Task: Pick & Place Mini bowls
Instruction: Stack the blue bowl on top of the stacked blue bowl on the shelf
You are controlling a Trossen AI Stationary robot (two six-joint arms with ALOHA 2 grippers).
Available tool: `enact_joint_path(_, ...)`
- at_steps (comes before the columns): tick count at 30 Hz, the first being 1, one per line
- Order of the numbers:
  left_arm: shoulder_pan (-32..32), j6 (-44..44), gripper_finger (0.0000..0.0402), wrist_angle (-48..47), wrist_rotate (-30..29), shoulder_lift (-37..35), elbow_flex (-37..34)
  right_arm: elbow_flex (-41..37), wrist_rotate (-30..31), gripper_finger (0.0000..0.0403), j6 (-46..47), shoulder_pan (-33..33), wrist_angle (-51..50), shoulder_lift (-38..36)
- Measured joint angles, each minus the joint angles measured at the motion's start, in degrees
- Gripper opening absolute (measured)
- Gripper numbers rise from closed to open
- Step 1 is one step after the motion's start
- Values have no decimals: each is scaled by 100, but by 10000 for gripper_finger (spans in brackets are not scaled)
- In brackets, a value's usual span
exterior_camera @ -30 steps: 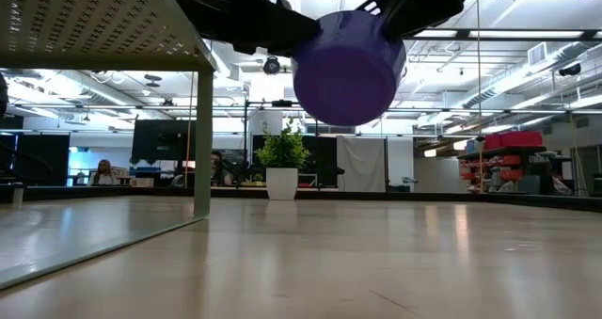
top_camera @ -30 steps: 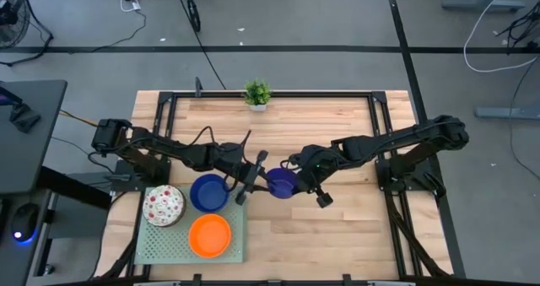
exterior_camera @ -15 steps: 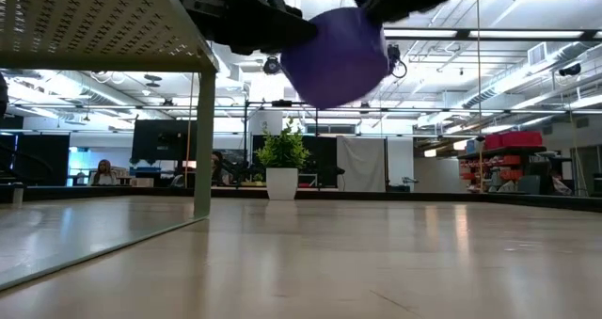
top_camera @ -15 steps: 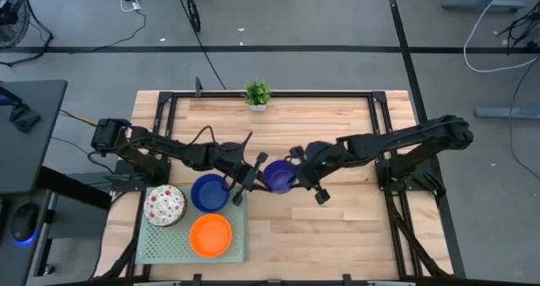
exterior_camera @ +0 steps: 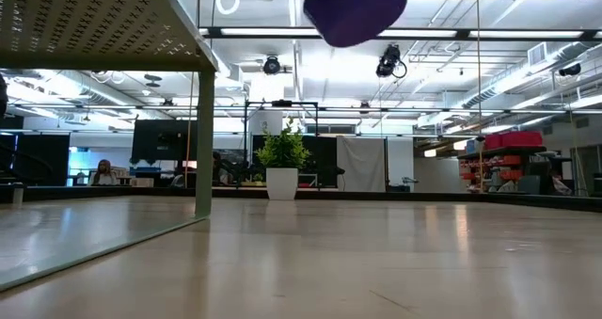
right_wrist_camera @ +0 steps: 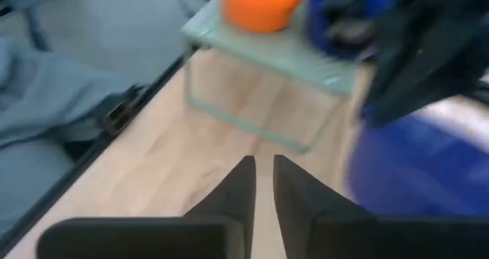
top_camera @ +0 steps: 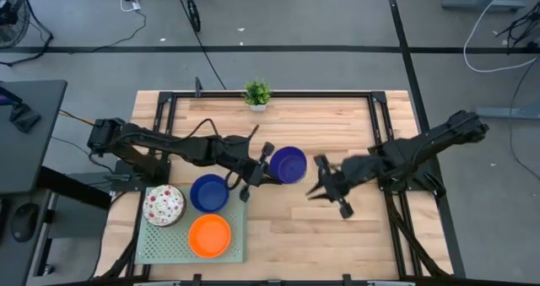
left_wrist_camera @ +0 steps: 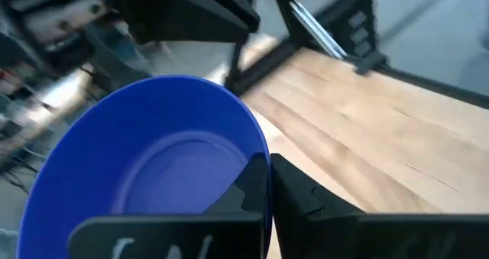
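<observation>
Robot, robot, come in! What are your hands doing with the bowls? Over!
Left gripper shut on blue bowl, held above the table. Right gripper empty, off to the bowl's right. Two bowls on tray. Nothing in the way.

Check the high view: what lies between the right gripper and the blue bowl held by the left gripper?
Only bare wooden tabletop separates the right gripper from the blue bowl.

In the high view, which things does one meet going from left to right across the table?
Speckled cake → orange bowl → left gripper → held blue bowl → right gripper.
</observation>
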Motion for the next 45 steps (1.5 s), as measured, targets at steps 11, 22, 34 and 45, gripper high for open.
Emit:
enact_joint_path(11, -1111, -670, 7, -4077, -981, 2, 2767, -2236, -20, 13, 1044, 1037, 2679, 53)
enact_joint_path(22, -2640, -3521, 5, -6890, -2758, 1, 3858, -3826, -34, 7, 1243, 1147, 5499, 52)
enact_joint_path(34, -4025, -6294, 7, -8505, -4054, 1, 3866, -3834, -18, 6, 1264, 982, 5563, 52)
enact_joint_path(45, -4796, -7371, 6, -8817, -5021, -2, 3795, -3837, -40, 6, 1367, 975, 5554, 52)
